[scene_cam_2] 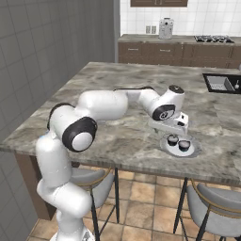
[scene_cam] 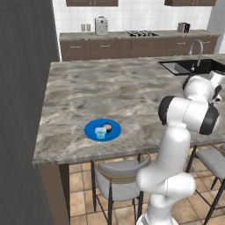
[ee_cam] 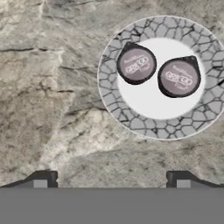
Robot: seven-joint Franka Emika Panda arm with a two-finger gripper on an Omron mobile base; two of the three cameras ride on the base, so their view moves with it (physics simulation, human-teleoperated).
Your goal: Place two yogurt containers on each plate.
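**A:** Which step are you on?

**B:** By my reading, the last one is done. Your gripper (ee_cam: 112, 179) hangs over bare counter (ee_cam: 48, 87) beside the grey plate (ee_cam: 114, 103), jaws spread wide with nothing between them. That looks like a release, not a reach.

**A:** Count the cups for me.

**B:** Four. In the hand view, two dark cups sit side by side on the grey plate, the first (ee_cam: 136, 64) and the second (ee_cam: 178, 78), close but apart, both upright with pale lids up. In the left base view, the blue plate (scene_cam: 91, 130) carries a light blue cup (scene_cam: 100, 134) and another dark cup (scene_cam: 107, 127), touching or nearly so.

**A:** And the plates?

**B:** Two. The blue one lies near the counter's front edge toward its left corner; the grey one lies near the same front edge, further right, well apart from the blue.

**A:** So what should you do next?

**B:** Each plate seems to hold its pair, so I judge nothing is left to carry. Lift the hand straight up and away, so that you do not clip the grey plate's cups.
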